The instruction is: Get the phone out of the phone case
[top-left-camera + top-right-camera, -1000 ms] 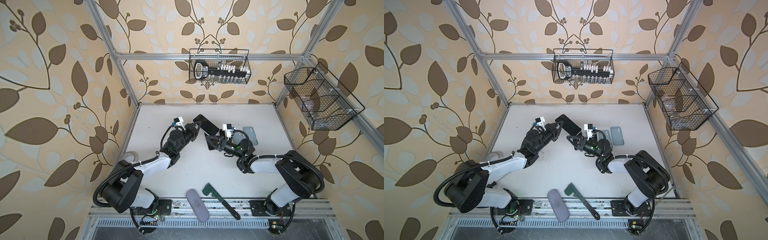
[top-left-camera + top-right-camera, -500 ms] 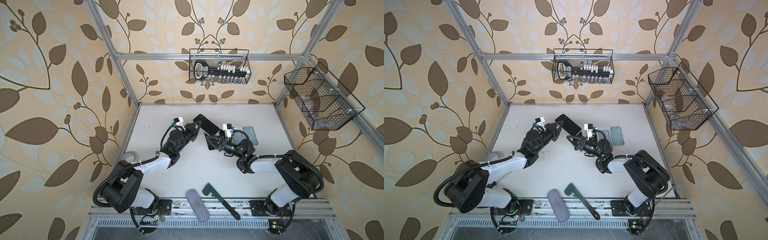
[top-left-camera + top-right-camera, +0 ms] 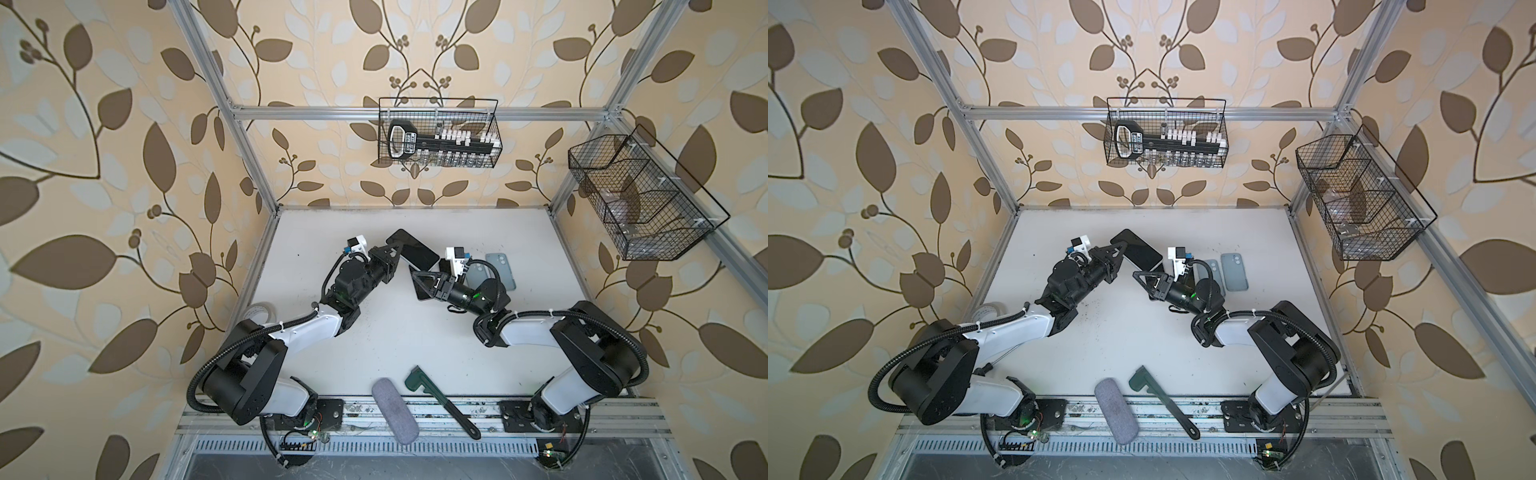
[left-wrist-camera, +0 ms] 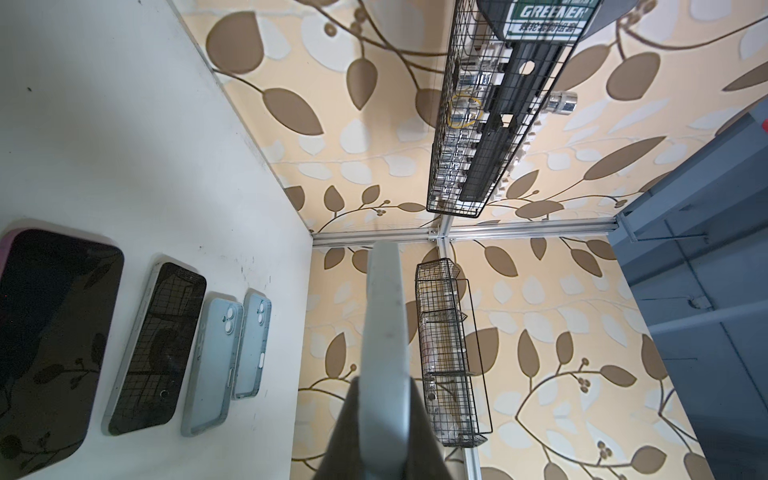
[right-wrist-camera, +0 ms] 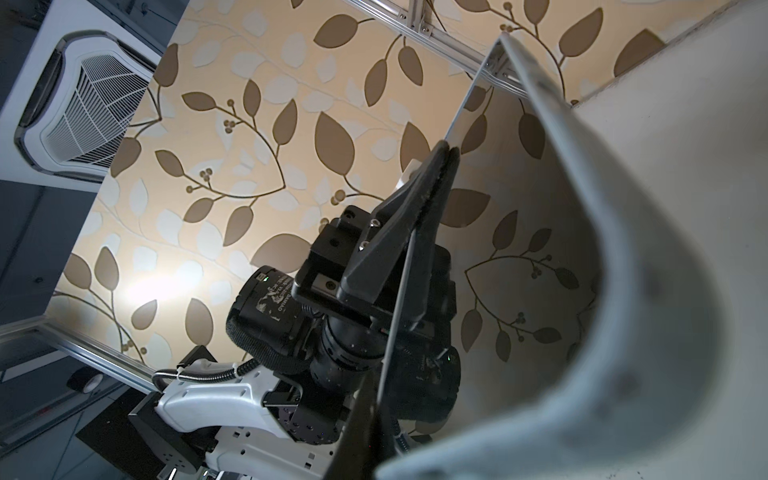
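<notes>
In both top views the right arm (image 3: 469, 297) hides part of one pale blue case (image 3: 478, 272) right of centre, and we can't make out what's in the wire basket (image 3: 623, 232) at upper right. Right wrist view: the phone case (image 5: 623, 291) is one big blur, clipped by the frame. Left wrist view crops the biggest dark phone (image 4: 54, 332).

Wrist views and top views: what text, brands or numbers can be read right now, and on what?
"GREENER": green label on the socket set in the wire basket.
Chinese characters under it: too blurred to read.
"DAMIAO": worn sticker on the left arm's wrist motor; smaller print unreadable.
In both top views that label: too small to read.
</notes>
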Controlling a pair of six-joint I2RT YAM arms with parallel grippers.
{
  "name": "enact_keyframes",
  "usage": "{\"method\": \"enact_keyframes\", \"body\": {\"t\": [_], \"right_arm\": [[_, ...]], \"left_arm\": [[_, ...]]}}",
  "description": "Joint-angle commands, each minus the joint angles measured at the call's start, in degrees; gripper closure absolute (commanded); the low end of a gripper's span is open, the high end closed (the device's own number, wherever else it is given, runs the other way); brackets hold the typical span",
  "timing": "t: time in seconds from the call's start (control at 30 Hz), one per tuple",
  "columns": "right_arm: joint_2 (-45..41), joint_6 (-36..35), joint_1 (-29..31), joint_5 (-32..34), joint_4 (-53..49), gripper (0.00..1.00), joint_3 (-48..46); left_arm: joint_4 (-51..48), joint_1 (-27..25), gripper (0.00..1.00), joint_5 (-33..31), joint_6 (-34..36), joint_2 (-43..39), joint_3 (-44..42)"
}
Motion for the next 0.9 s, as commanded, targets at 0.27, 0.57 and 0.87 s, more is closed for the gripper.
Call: {"method": "enact_keyframes", "body": {"t": [0.27,0.57,0.87], "right_arm": [[-4.98,-18.42,1.49,-3.29,-8.99,0.98,-1.48],[-6.53,-21.92,0.97,-2.10,-11.83,0.99,-3.03],[-6.58,-21.89,0.48,-1.89,-11.02,0.99,-4.04]], "left_arm": [[10.72,-2.02,1.00,-1.00,-8.88,-1.02,2.57],[11.37,-2.62,1.00,-0.93,-10.75,-2.14,3.06],[11.31,-3.29,1.00,-0.29,-10.42,-3.03,3.98]]}}
